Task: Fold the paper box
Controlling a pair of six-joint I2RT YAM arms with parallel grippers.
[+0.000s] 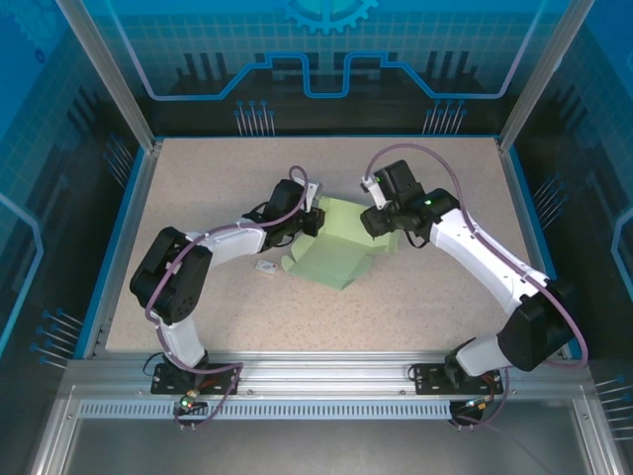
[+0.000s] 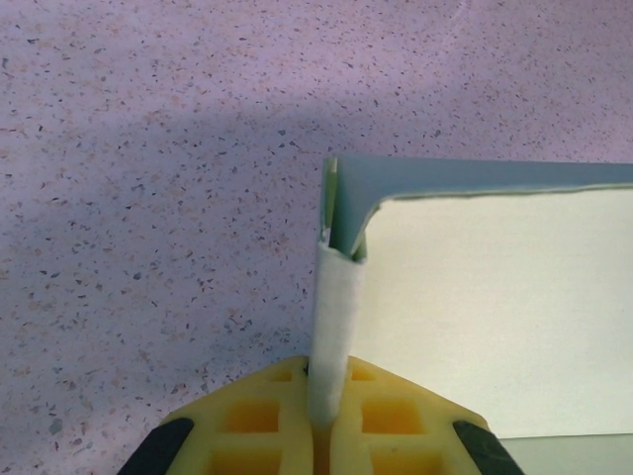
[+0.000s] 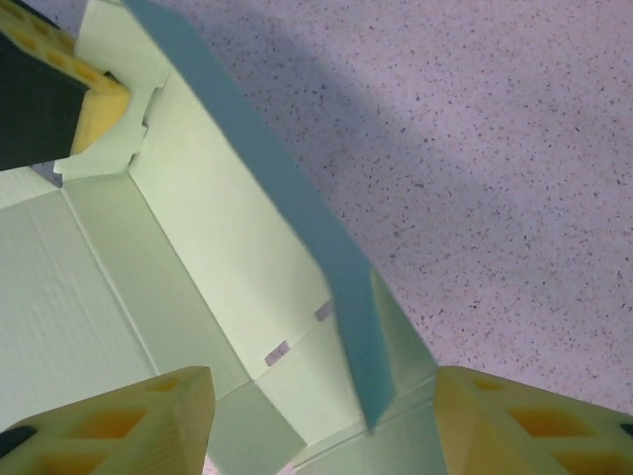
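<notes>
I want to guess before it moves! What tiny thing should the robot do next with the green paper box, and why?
Probably close the right claw gently on the raised side wall of the pale mint-green card box. That claw is open above the box, with no wall between its fingers yet, while the left claw pinches a folded corner flap, steadying it.

i have the paper box lying on the bench between my two pincers. its left flap stands up inside the left pincer, and its raised right wall runs below the fingers of the right pincer. a small tag lies near-left of the left pincer, beside the box.
</notes>
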